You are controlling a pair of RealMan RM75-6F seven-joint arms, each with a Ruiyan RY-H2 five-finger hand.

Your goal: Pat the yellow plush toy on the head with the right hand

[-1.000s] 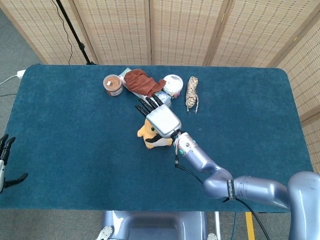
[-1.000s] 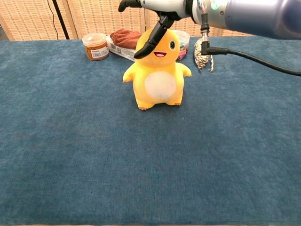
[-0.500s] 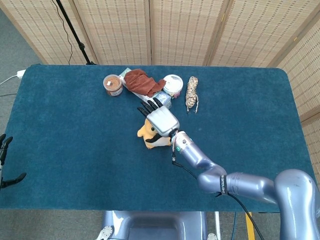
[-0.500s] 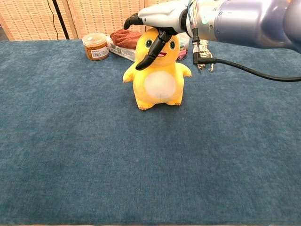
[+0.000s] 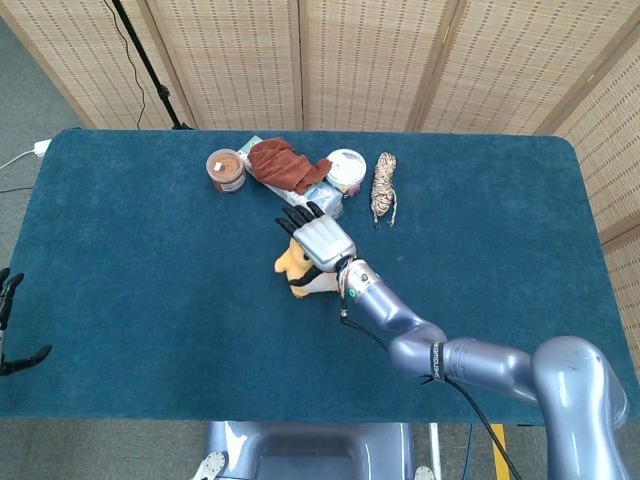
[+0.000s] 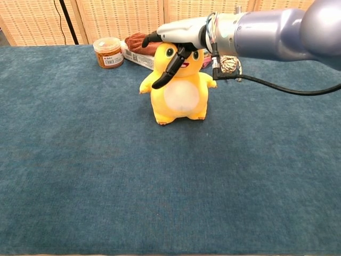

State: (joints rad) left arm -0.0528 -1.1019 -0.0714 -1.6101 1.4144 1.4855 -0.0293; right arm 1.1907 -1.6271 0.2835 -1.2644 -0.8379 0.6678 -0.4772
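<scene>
While right hand [image 6: 178,36] presses one yellow plush toy [image 6: 179,94], one jar [image 6: 107,52], one rope [image 5: 383,187]

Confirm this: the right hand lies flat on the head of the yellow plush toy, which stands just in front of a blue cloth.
Wrong colour. The cloth behind the yellow plush toy is reddish-brown, as the head view shows. The right hand does lie flat on its head.

My glossy silver-lavender right arm [image 6: 277,32], white-backed right hand [image 5: 322,241] with black fingers [image 6: 169,68], black cable [image 6: 287,88] trailing off wrist, green wrist light. Black left hand [image 5: 12,325] at edge.
</scene>
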